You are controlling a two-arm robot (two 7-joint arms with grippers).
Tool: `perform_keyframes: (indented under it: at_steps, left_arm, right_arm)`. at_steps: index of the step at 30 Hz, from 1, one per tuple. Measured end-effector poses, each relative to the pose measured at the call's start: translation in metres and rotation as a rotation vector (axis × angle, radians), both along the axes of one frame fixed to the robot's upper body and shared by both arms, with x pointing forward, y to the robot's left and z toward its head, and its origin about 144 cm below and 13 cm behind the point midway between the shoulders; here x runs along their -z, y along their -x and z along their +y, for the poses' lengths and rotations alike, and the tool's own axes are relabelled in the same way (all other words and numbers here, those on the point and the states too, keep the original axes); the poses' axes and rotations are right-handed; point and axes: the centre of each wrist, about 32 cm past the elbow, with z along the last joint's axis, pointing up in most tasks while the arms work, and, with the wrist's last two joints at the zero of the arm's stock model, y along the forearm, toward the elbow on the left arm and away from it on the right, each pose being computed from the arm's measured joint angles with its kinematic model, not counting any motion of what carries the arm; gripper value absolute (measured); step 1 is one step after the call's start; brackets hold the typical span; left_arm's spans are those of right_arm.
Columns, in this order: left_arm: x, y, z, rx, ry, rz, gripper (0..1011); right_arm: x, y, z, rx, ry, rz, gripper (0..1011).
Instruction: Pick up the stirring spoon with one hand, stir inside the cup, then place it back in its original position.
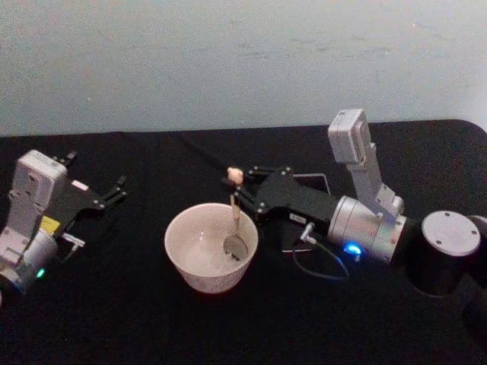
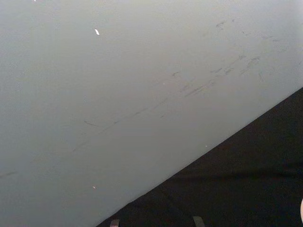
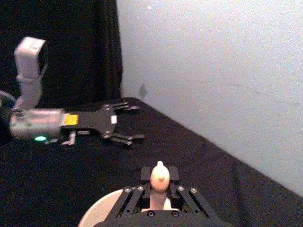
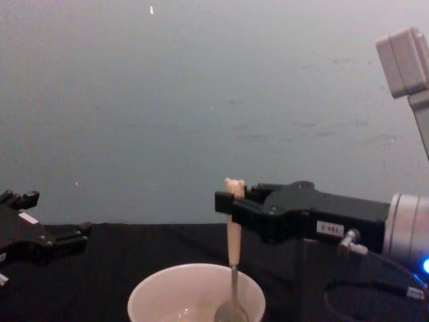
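Cream-white round cup (image 1: 204, 280) sits nearest you; inside it, toward 3 o'clock, stands the slim beige-handled, bear-topped stirring spoon (image 1: 235, 228) — light, stiff, with a slick metal bowl, so the handle is your hold. Reaching in from 3 o'clock, your right gripper (image 1: 234, 185) is clamped just under the bear head. Out at 9 o'clock, your left gripper (image 1: 114, 190) is parked, fingers spread, empty.

A black cloth (image 1: 114, 319) covers the table, and behind it stands a pale, scuffed wall (image 1: 228, 61).
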Motion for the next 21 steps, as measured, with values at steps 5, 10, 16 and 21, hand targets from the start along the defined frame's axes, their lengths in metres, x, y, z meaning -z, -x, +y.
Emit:
perform_keyframes:
  at_steps: [5, 10, 16, 21]
  left_arm:
    - [0.000, 0.000, 0.000, 0.000, 0.000, 0.000, 1001]
    - [0.000, 0.000, 0.000, 0.000, 0.000, 0.000, 1001]
    - [0.000, 0.000, 0.000, 0.000, 0.000, 0.000, 1001]
    - [0.000, 0.000, 0.000, 0.000, 0.000, 0.000, 1001]
  right_arm:
    - [0.003, 0.007, 0.004, -0.038, 0.006, 0.011, 214]
    - [0.006, 0.012, 0.011, -0.076, 0.009, 0.021, 214]
    - [0.006, 0.013, 0.022, -0.106, 0.007, 0.022, 214]
    - [0.007, 0.008, 0.031, -0.108, 0.000, 0.024, 214]
